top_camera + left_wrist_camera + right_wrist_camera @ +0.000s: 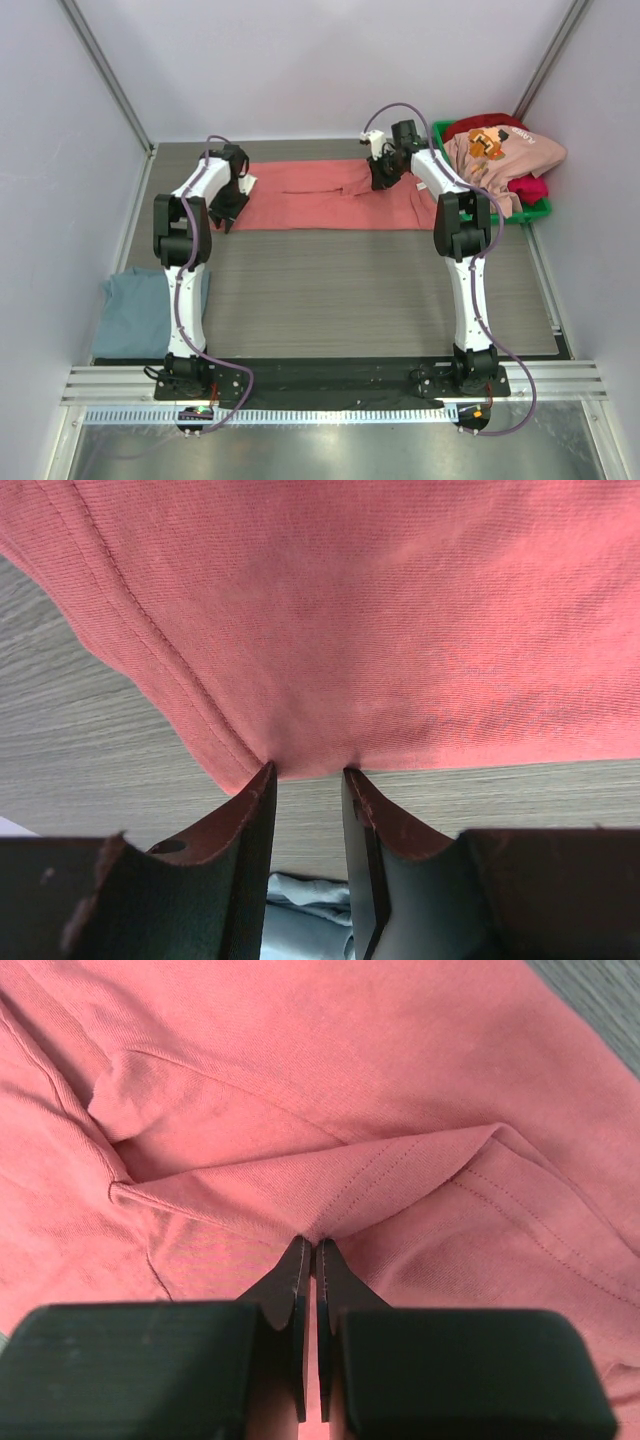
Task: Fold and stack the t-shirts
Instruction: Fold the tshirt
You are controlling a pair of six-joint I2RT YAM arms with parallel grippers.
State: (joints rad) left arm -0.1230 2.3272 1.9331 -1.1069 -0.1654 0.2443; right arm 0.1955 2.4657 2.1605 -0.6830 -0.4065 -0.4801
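A salmon-red t-shirt (310, 200) lies in a long strip across the back of the table. My left gripper (228, 212) is at its near left corner. In the left wrist view the jaws (308, 770) stand a little apart, with the puckered hem of the shirt (380, 610) lying loose at their tips. My right gripper (383, 178) is over the right part of the shirt. In the right wrist view it (308, 1242) is shut on a raised ridge of the cloth (300, 1080). A grey-blue t-shirt (140, 310) lies at the table's near left edge, and shows between the left fingers (310, 900).
A green bin (532, 213) stands at the back right. It holds a light pink t-shirt with orange print (510, 160) and a crimson one (528, 188). The grey wood-grain table (350, 290) stretches from the salmon-red shirt to the arms' bases.
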